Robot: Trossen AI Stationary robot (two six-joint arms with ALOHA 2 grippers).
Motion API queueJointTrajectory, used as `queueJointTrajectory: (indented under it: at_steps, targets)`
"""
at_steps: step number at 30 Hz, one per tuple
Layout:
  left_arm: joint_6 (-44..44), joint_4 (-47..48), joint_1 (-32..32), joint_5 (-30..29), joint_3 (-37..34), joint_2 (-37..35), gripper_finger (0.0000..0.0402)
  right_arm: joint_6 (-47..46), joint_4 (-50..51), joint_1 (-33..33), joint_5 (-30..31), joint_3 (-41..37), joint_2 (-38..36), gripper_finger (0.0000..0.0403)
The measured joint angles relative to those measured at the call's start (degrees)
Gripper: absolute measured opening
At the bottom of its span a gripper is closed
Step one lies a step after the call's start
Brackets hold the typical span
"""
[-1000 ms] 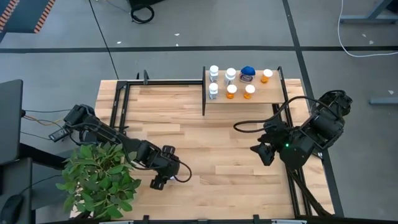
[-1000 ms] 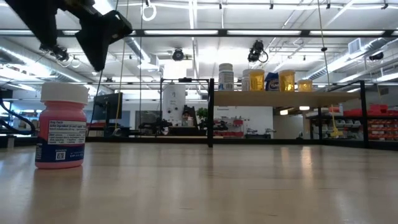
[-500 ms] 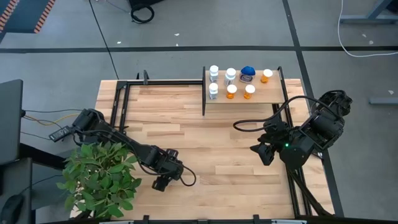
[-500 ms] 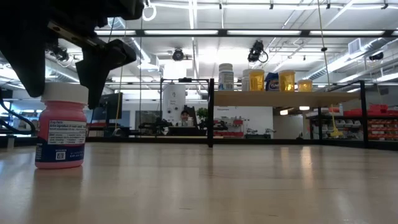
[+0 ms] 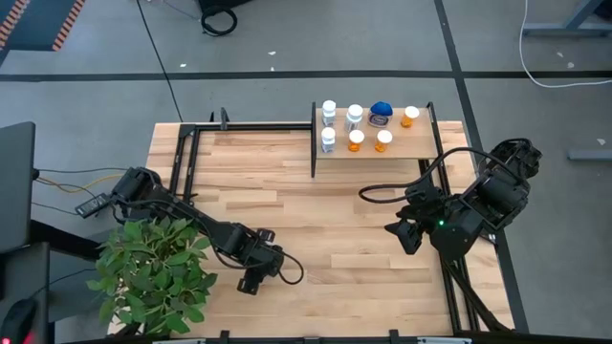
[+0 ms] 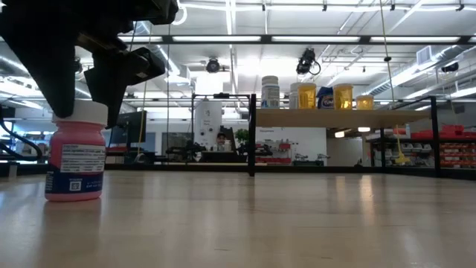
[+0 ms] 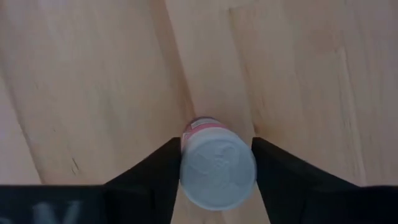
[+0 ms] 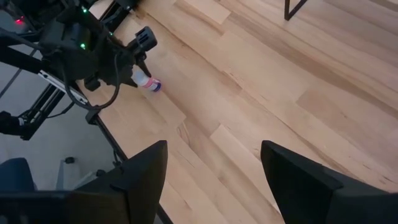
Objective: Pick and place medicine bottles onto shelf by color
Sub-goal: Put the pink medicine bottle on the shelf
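Left claw [image 7: 217, 171] is straddling a pink bottle [image 7: 217, 165] right now, one dark finger [image 7: 158, 174] sitting on each side of the white cap and seemingly touching it, though whether it is truly clamping cannot be told from here. That pink bottle is standing upright on the bench [image 5: 363, 201] near its front edge, toward the left side, and in the low view it is sitting under the dark claw [image 6: 82, 67] with its label facing the camera [image 6: 74, 160]. From above, the left claw [image 5: 256, 270] is reaching down just beside the green plant [image 5: 153, 272] at the bench's front left corner. Across the bench, the shelf [image 5: 411, 145] is standing at the far right, and it is carrying the other medicine bottles [image 5: 356, 139]: white ones at its left end, orange ones to the right, and a squat blue one [image 5: 382, 112] in the back row. Over on the right, the right claw [image 5: 402, 234] is waiting above the bench's right edge, fingers [image 8: 146, 168] spread wide apart and gripping nothing.
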State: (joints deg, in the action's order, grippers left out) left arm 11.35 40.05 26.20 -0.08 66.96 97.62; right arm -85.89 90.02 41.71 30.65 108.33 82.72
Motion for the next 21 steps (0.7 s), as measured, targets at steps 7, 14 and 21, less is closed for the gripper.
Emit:
queueJointTrajectory:
  at_steps: [7, 14, 21]
  targets:
    - [1.0, -1.1, -2.0, 0.0, 0.6, 0.0, 0.0183, 0.4, 0.0, 0.0, 0.0, 0.0, 0.0, 0.0267]
    - [2.2, 1.1, -7.4, -0.1, 10.0, -0.1, 0.0185, 5.0, 0.0, 4.0, 2.9, 0.0, 0.0, 0.0267]
    - [-1.6, 1.6, -11.1, 2.4, 25.4, -0.2, 0.0185, 11.3, -0.9, 7.2, 8.2, 0.0, 1.0, 0.0267]
